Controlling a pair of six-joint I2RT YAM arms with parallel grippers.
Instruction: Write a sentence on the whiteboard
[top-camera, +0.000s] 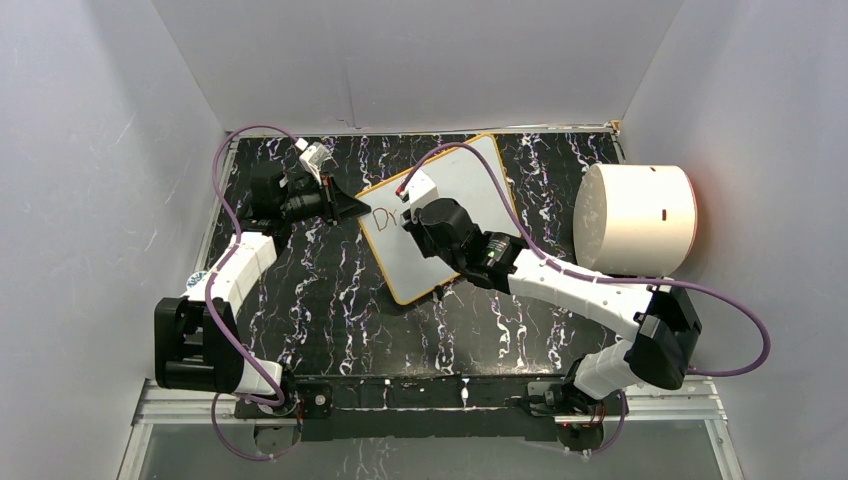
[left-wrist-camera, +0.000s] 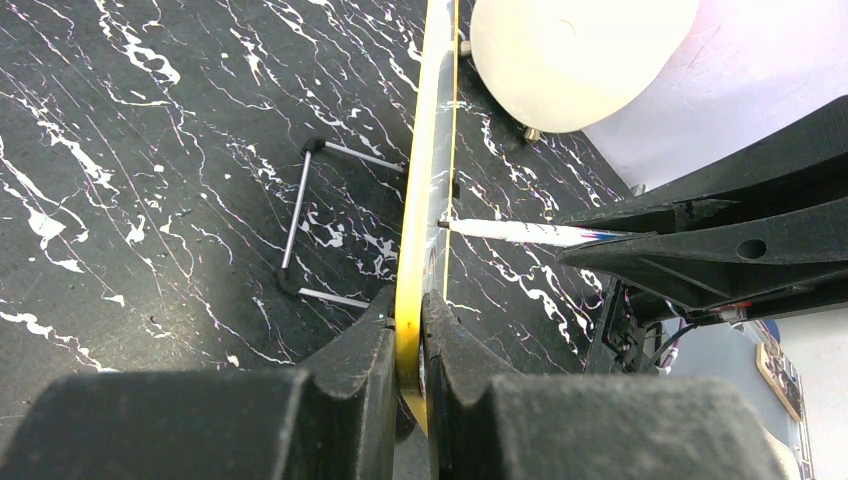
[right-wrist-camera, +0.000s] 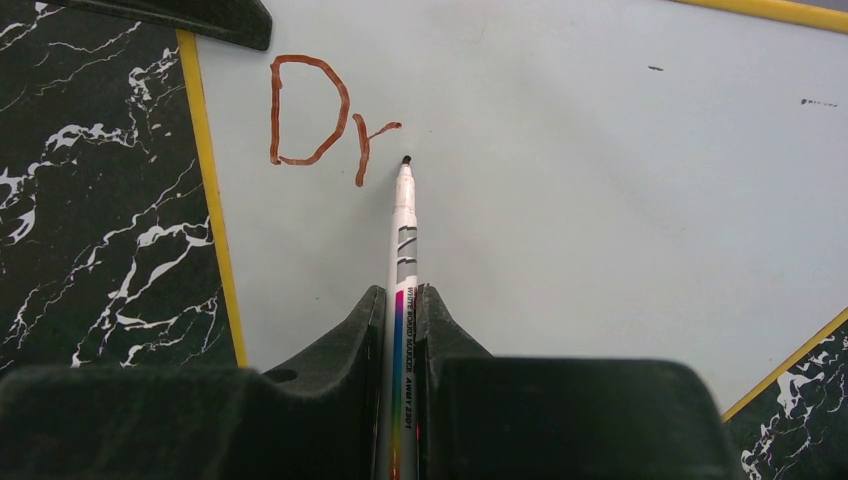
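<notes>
Whiteboard (top-camera: 465, 182) is held up askew above the bench (top-camera: 320, 290), near the cylinder (top-camera: 635, 220) but not touching it. My left hand (left-wrist-camera: 410, 330) is closed on the yellow rim at the corner farthest from the cylinder. I read that as a brace, so the board does not slide or turn under the pen strokes.

My right hand (right-wrist-camera: 400, 300) is closed on the marker (right-wrist-camera: 403, 230), gripping it low on the barrel with the nib pointing out ahead. That leaves a long free length, so the wrist camera sees the writing past the fingers. The letters "Dr" (right-wrist-camera: 320, 125) stand in brown at the end of the board away from the cylinder. The nib sits just past the "r", on the cylinder side, where a third letter would begin. I cannot tell whether it touches the surface or hangs just above it.

Most of the board towards the cylinder is blank, so I judge the sentence barely begun. Too much pressure could bend the nib or push the board out of the left grip.
</notes>
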